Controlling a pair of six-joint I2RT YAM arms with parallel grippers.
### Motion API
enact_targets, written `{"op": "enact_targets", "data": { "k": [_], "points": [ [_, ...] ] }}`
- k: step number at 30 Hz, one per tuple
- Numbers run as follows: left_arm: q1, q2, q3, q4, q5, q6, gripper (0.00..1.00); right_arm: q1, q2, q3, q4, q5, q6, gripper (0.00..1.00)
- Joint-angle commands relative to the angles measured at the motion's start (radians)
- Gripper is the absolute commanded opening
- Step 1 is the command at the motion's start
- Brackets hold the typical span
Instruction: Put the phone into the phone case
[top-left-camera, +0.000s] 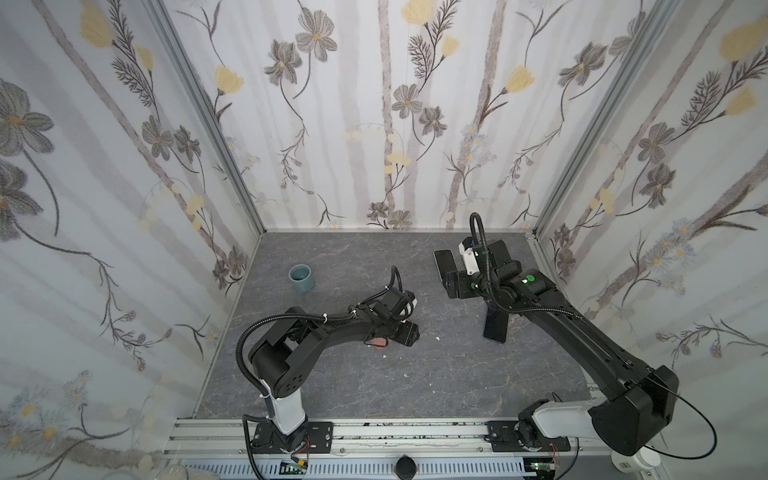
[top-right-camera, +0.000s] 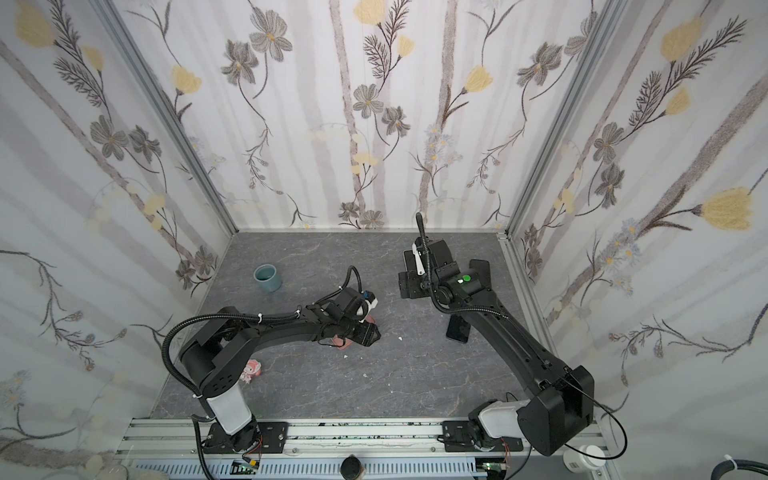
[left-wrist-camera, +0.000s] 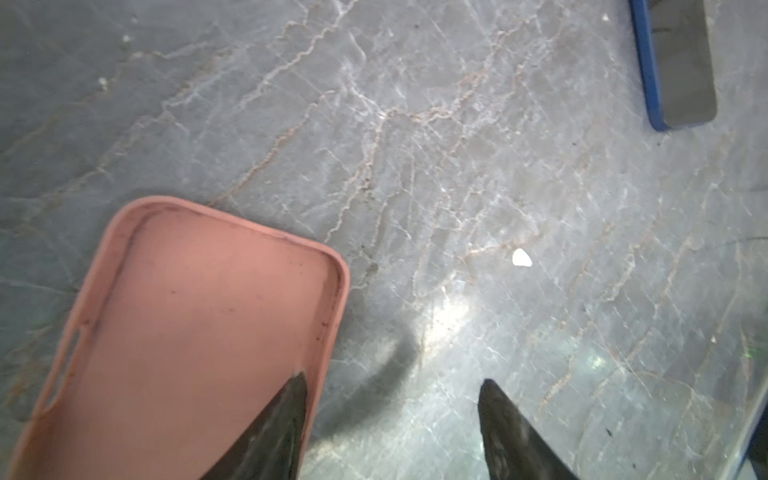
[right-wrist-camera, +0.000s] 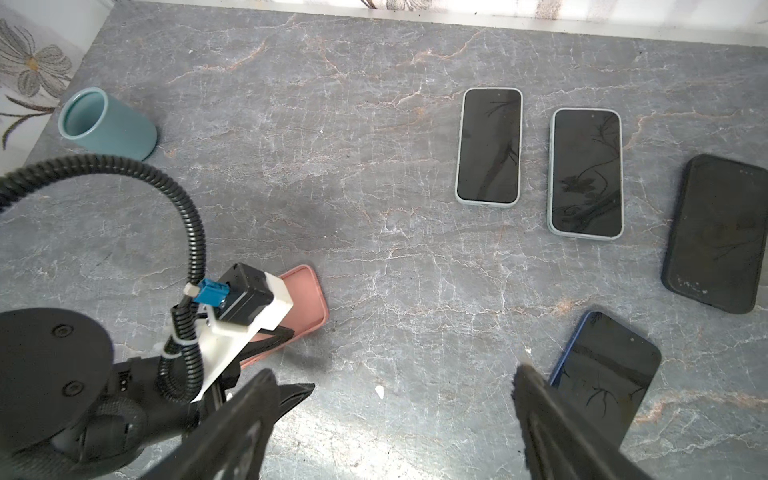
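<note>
Obs: left claw released, astride pink case rim; right claw released (empty) near blue phone. Risk: closing on thin rim could skid case along counter.

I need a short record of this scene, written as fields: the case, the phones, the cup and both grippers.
pink case: empty, open side up, flat on the table
left gripper: open, one jaw over the case, the other beside it
right gripper: open, near the blue-edged phone
light-cased phones: two, side by side
black phone: apart from them
teal cup: upright
</note>
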Motion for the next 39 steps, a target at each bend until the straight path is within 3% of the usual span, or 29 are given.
{"op": "enact_targets", "data": {
  "k": [1,7,11,18,24,39],
  "points": [
    [-0.024,-0.02,-0.011,0.002,0.069,0.09,0.63,-0.001,-0.017,-0.019,0.02,0.044,0.027,0.88],
    [-0.088,-0.003,0.025,-0.069,0.115,0.194,0.62,-0.042,-0.069,-0.09,0.016,0.176,0.103,0.93],
    [-0.107,-0.025,0.043,-0.071,0.156,0.212,0.62,-0.122,-0.154,-0.184,0.036,0.176,0.167,1.0],
    [-0.105,-0.153,0.111,-0.067,0.152,0.256,0.67,-0.284,-0.273,-0.414,0.075,0.205,0.249,1.0],
    [-0.086,-0.163,0.236,-0.137,0.074,0.256,0.69,-0.35,-0.17,-0.482,0.155,0.043,0.224,0.95],
    [-0.063,-0.095,0.261,-0.144,0.02,0.227,0.7,-0.389,0.11,-0.538,0.227,0.019,0.163,0.95]
  ]
}}
